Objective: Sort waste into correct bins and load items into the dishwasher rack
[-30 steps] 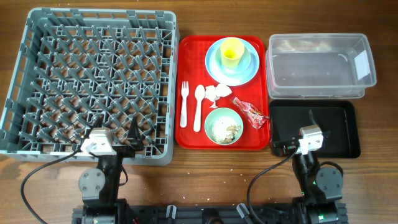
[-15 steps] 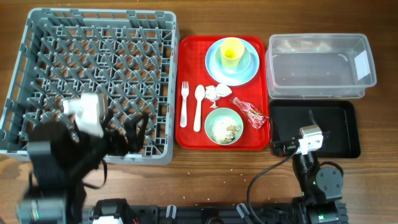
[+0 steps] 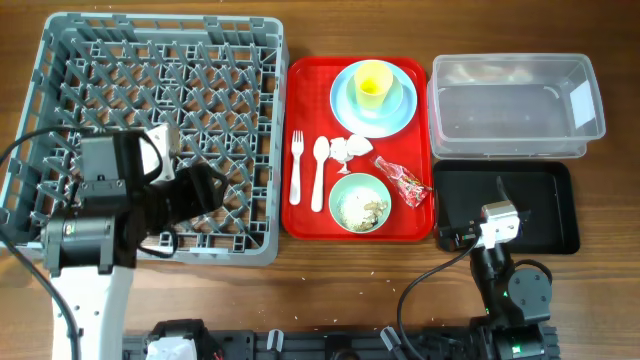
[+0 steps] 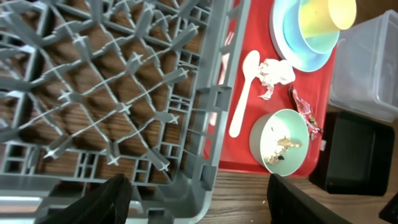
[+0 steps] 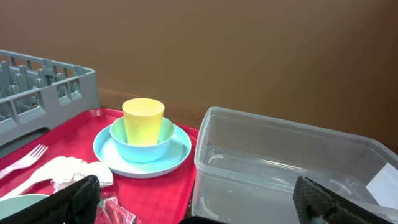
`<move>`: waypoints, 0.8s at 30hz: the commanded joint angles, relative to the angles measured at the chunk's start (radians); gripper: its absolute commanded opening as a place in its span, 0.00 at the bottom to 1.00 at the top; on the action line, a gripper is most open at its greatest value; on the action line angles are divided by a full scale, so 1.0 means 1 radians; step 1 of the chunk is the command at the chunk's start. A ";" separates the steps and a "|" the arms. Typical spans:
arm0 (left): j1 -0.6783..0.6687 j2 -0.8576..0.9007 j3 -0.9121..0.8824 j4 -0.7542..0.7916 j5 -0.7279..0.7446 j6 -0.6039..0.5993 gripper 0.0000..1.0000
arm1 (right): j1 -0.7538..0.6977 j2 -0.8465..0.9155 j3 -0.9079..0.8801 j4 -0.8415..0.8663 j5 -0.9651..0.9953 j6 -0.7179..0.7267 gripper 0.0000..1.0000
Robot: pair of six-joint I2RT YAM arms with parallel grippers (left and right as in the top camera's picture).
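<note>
Evidently nothing was grasped: left gripper (image 3: 205, 190), jaws spread, was held over dishwasher rack's (image 3: 60, 60) near right corner, probably for reaching fork (image 3: 296, 165) on red tray (image 3: 300, 225); right gripper (image 3: 475, 210), released, was parked over black tray (image 3: 545, 215).

Matt grey plastic lattice rack (image 3: 150, 80), glossy red plastic tray (image 3: 300, 222), clear smooth plastic tub (image 3: 510, 62), matt black tray (image 3: 545, 215), crumpled white paper napkin (image 3: 350, 150), wood-grain table (image 3: 330, 290)

place: robot test bench | evidence: wooden tabletop (image 3: 330, 270), trailing black cables (image 3: 400, 305), bare brown wall (image 5: 249, 50)
</note>
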 commanded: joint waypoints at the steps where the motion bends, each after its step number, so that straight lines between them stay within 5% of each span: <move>1: -0.002 -0.049 0.011 -0.018 -0.031 -0.028 0.71 | -0.006 -0.007 -0.001 0.003 -0.015 -0.010 1.00; 8: -0.002 -0.121 0.011 -0.077 -0.038 -0.053 0.66 | -0.006 -0.007 -0.001 0.003 -0.015 -0.010 1.00; 24: -0.002 -0.119 0.006 -0.077 -0.038 -0.052 0.70 | -0.006 -0.007 -0.001 0.003 -0.015 -0.010 1.00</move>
